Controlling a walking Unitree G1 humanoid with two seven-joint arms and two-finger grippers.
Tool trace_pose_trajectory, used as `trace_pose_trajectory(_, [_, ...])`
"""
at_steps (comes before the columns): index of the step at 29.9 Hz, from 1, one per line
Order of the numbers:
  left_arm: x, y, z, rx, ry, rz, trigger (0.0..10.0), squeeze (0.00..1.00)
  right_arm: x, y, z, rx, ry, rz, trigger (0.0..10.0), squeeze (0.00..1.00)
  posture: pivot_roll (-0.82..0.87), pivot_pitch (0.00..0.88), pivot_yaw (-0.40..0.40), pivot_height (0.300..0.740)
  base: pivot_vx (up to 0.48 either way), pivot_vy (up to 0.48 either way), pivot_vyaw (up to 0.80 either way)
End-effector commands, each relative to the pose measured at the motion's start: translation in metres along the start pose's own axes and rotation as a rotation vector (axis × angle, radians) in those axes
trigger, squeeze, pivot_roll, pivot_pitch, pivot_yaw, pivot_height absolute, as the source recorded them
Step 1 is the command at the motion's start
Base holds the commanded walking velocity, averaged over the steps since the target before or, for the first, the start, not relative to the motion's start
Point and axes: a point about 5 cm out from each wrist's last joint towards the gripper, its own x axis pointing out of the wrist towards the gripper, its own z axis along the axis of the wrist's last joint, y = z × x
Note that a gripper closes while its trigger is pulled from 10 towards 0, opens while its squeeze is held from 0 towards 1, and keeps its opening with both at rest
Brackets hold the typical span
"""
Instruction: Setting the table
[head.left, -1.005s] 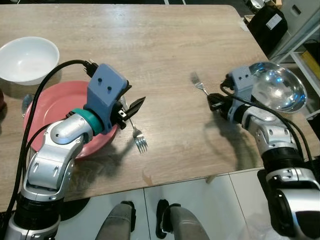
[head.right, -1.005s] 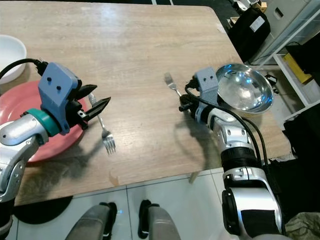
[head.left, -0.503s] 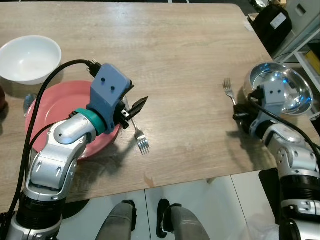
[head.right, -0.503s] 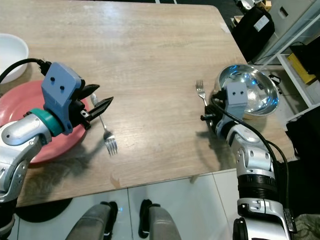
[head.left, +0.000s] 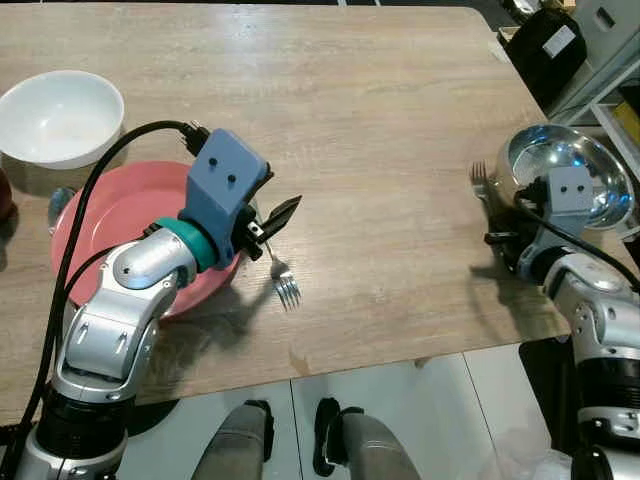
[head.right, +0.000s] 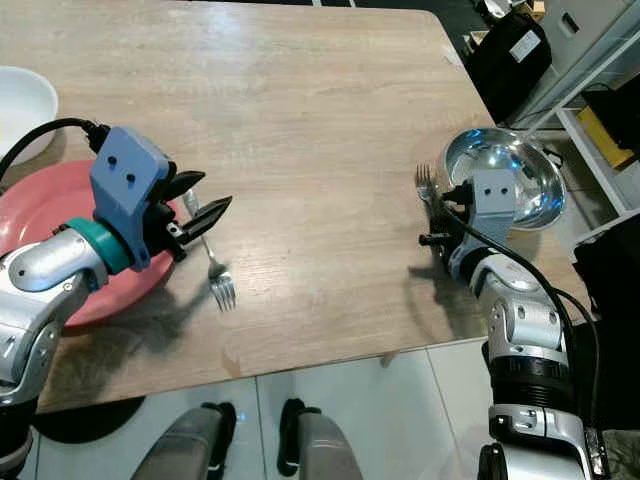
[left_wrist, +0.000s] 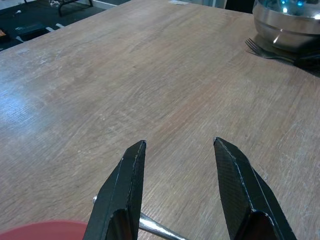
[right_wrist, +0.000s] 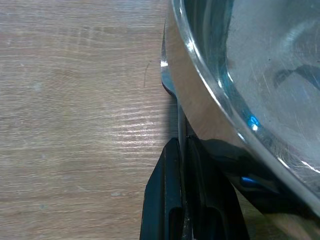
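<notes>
A red plate (head.left: 110, 215) lies at the table's left, and a silver fork (head.left: 281, 280) rests on the wood just beside it. My left gripper (head.left: 272, 222) hovers open over that fork's handle (left_wrist: 155, 227), its black fingers (left_wrist: 125, 185) spread apart above it. At the right edge stands a shiny steel bowl (head.left: 540, 150). My right gripper (right_wrist: 180, 142) is shut on a second fork (head.left: 480, 180), which lies against the steel bowl's (right_wrist: 250, 75) left side with its tines pointing away from me.
A white bowl (head.left: 55, 115) sits at the far left behind the plate. The table's front edge (head.left: 350, 365) runs close to my feet. A black bag (head.left: 550, 45) and white shelving stand off the table's right corner.
My right gripper has carried the second fork to the right, from mid-table to the steel bowl's side. The left gripper has stayed over the first fork.
</notes>
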Motion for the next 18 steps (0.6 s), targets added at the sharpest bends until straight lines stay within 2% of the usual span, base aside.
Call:
trace_pose_trajectory(1, [0.003,-0.004,0.0,-0.002,-0.003,-0.025,10.0,0.0,-0.004,-0.005,-0.024,0.023,0.1,-0.012,10.0,0.0,0.13,0.174,-0.023,0.74,0.0,0.0,0.0])
trace_pose_trajectory(3, [0.003,-0.004,0.0,-0.002,-0.004,-0.026,10.0,0.0,-0.004,-0.004,-0.024,0.019,0.1,-0.006,10.0,0.0,0.13,0.174,-0.023,0.74,0.0,0.0,0.0])
trace_pose_trajectory(6, [0.004,-0.005,-0.001,-0.002,-0.006,-0.029,10.0,0.0,-0.008,0.008,-0.024,-0.02,0.101,0.103,10.0,0.0,0.13,0.17,-0.02,0.74,0.0,0.0,0.0])
trace_pose_trajectory(13, [0.005,-0.006,0.0,-0.003,-0.01,-0.031,10.0,0.0,-0.009,0.011,-0.027,-0.034,0.116,0.117,10.0,0.0,0.12,0.169,-0.02,0.74,0.0,0.0,0.0])
trace_pose_trajectory(18, [0.006,-0.006,0.0,-0.003,-0.012,-0.032,10.0,0.0,-0.007,0.01,-0.027,-0.022,0.111,0.085,10.0,0.0,0.13,0.168,-0.018,0.74,0.0,0.0,0.0])
